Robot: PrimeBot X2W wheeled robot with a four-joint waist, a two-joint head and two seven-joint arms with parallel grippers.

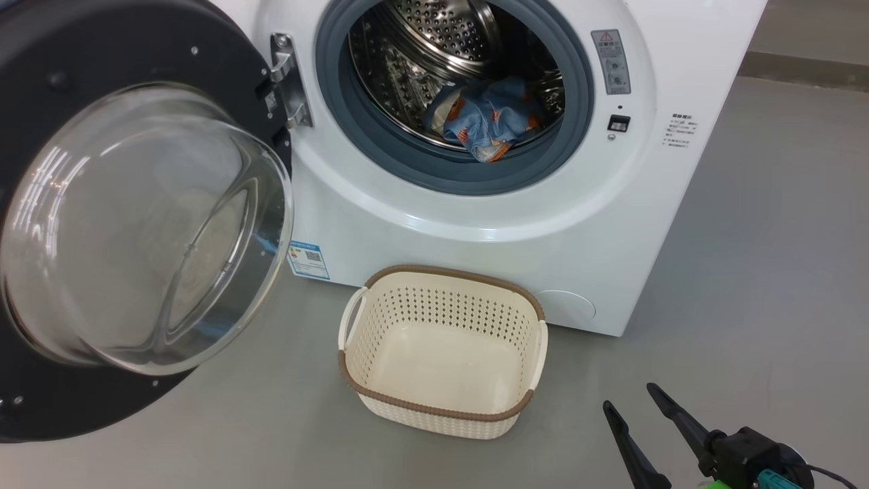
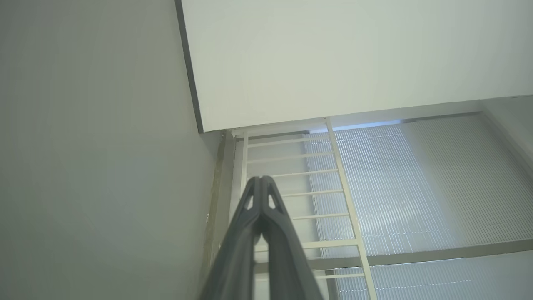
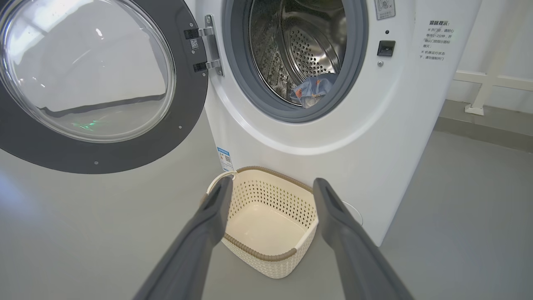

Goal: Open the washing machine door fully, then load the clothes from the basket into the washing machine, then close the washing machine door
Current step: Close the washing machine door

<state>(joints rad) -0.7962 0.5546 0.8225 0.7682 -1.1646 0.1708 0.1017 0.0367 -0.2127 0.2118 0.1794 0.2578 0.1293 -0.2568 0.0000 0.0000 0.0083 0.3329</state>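
The washing machine (image 1: 611, 224) (image 3: 387, 125) stands with its door (image 1: 129, 224) (image 3: 91, 79) swung wide open to the left. The blue bear-printed clothes (image 1: 490, 117) (image 3: 311, 88) lie in the steel drum, at the front by the grey seal. On the floor before the machine sits the cream basket (image 1: 441, 350) (image 3: 266, 221) with nothing in it. My right gripper (image 1: 628, 397) (image 3: 270, 189) is open, low at the right, in front of the basket with nothing between its fingers. My left gripper (image 2: 261, 180) is shut and empty, pointing level towards a wall and floor.
Grey floor runs all round the basket and to the right of the machine. A white rail (image 3: 491, 83) stands against the wall at the far right. A white ladder-like frame (image 2: 300, 187) and ribbed panel (image 2: 416, 183) are ahead of the left gripper.
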